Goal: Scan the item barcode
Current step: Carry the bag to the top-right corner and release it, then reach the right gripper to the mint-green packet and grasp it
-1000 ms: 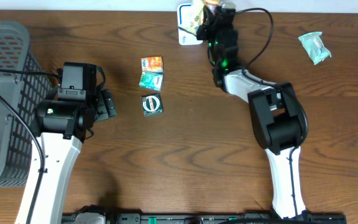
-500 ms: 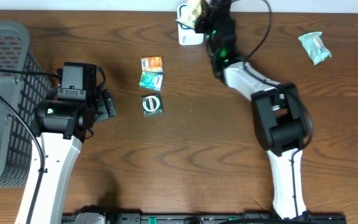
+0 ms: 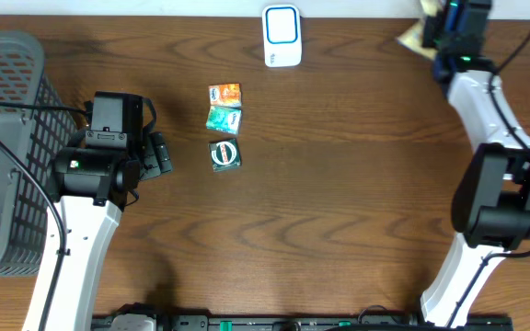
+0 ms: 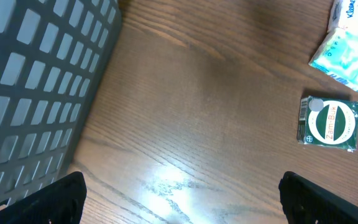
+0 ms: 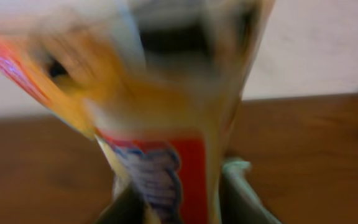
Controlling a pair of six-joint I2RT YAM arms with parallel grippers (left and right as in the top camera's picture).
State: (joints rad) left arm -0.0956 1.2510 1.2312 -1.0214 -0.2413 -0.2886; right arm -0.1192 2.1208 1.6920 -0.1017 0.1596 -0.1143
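Where the grey mesh basket (image 3: 7,138) takes up the table's left end, the left gripper (image 3: 161,154) hangs just beside it with its jaws spread wide and nothing between them. To its right lie three small packs in a short column: an orange one (image 3: 225,93), a teal one (image 3: 224,118) and a green-and-white square one (image 3: 225,154), which is nearest those jaws. Further right, at the far edge, stands the white barcode scanner (image 3: 282,35). Well apart from it, at the far right corner, is the yellow-and-red snack packet (image 3: 412,35), right at the right gripper (image 3: 435,32). In the wrist view the packet stands lengthwise between the fingers, running away from the camera, but the blur hides whether the jaws clamp it or hang loose around it. Judging from this, the scan turns on the right arm: the scanner lies to the packet's left along the far edge, with bare wood between them.
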